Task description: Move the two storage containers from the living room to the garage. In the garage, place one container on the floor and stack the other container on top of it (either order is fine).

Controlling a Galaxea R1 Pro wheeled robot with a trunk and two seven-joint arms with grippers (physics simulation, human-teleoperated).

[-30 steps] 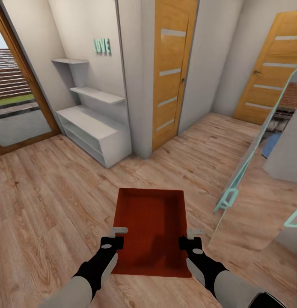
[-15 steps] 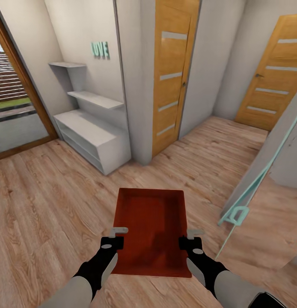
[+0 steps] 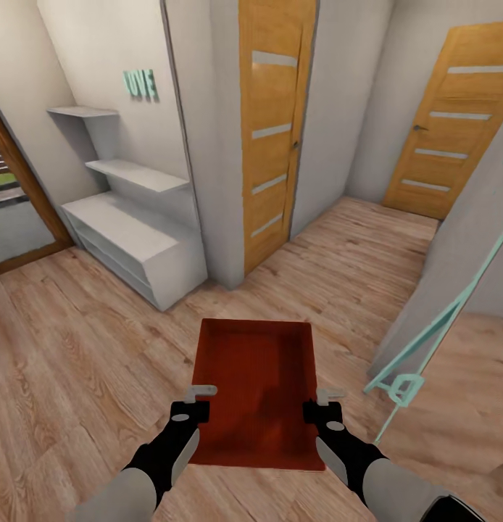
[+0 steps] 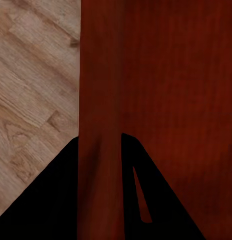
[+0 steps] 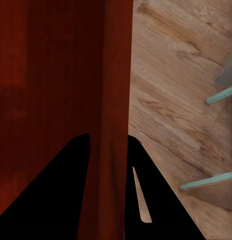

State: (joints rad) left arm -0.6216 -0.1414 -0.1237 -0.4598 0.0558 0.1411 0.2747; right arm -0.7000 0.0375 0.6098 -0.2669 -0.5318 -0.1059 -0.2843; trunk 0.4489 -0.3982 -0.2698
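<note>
One orange-red storage container (image 3: pixel 255 384), a shallow open-top tray, hangs level in front of me above the light wood planks. My left gripper (image 3: pixel 197 402) is shut on its left wall near the middle. My right gripper (image 3: pixel 324 406) is shut on its right wall opposite. In the left wrist view the container's wall (image 4: pixel 98 100) runs between the dark fingers of the left gripper (image 4: pixel 99 137). In the right wrist view the wall (image 5: pixel 113 75) is pinched in the same way by the right gripper (image 5: pixel 109 135). The tray's inside is empty.
A white low shelf unit (image 3: pixel 135 239) stands at the left against the wall. A grey wall corner (image 3: pixel 208 145) and a wooden door (image 3: pixel 269 130) lie ahead, with a second wooden door (image 3: pixel 447 123) at the far right. A teal-framed leaning panel (image 3: pixel 433 326) stands close on the right.
The whole view has swung to the right, so the shelf unit, doors and glass door have slid left in the picture. The container sits the same in both grippers.
</note>
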